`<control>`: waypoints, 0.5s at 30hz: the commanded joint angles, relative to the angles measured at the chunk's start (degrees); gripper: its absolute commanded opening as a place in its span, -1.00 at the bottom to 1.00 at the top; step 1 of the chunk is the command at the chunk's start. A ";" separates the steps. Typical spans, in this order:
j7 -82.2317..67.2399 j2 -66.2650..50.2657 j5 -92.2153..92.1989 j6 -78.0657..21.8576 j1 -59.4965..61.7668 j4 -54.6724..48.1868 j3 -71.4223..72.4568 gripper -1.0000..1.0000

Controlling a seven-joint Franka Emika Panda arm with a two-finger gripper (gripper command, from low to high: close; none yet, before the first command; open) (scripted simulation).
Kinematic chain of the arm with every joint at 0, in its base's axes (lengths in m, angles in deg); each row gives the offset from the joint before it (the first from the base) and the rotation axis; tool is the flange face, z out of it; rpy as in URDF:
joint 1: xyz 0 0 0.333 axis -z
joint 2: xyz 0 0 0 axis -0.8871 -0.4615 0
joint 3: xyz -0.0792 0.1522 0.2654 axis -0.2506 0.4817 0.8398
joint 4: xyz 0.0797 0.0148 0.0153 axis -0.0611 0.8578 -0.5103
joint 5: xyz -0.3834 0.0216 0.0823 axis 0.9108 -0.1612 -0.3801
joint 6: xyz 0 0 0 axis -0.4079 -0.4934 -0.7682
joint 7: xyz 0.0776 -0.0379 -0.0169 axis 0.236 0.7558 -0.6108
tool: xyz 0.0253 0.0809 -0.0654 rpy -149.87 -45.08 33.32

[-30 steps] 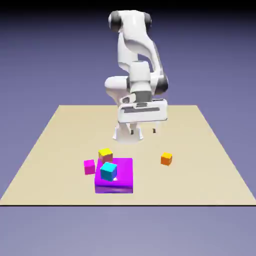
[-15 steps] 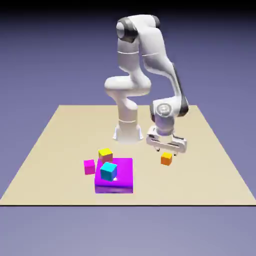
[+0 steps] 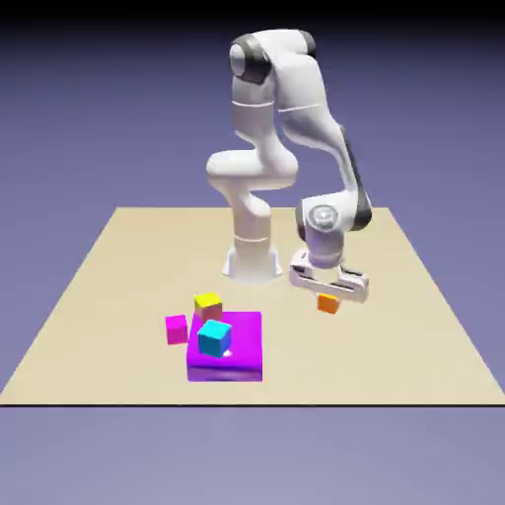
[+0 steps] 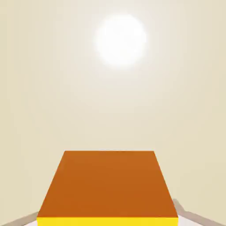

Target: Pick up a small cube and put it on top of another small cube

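Observation:
The small orange cube [image 3: 327,304] hangs just above the tan table [image 3: 414,325], toward the exterior view's right. My gripper [image 3: 328,296] points straight down and is shut on it from above. In the hand view the orange cube [image 4: 108,185] fills the lower middle, large, with only slivers of my grey fingertips [image 4: 187,212] showing at its sides. Other small cubes lie to the exterior view's left: a yellow cube [image 3: 207,303], a magenta cube [image 3: 177,328], and a cyan cube [image 3: 214,337].
The cyan cube rests on a big flat purple block [image 3: 242,353] near the table's front edge. The robot's base [image 3: 252,261] stands behind the cubes. Bare tan table with a bright light spot [image 4: 120,39] fills the hand view beyond the cube.
The arm swung down to the orange cube. In the last half second the gripper shut on the cube and raised it slightly off the table.

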 commanded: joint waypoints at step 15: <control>0.41 -3.86 16.76 -26.79 18.07 -29.07 -23.90 -1.00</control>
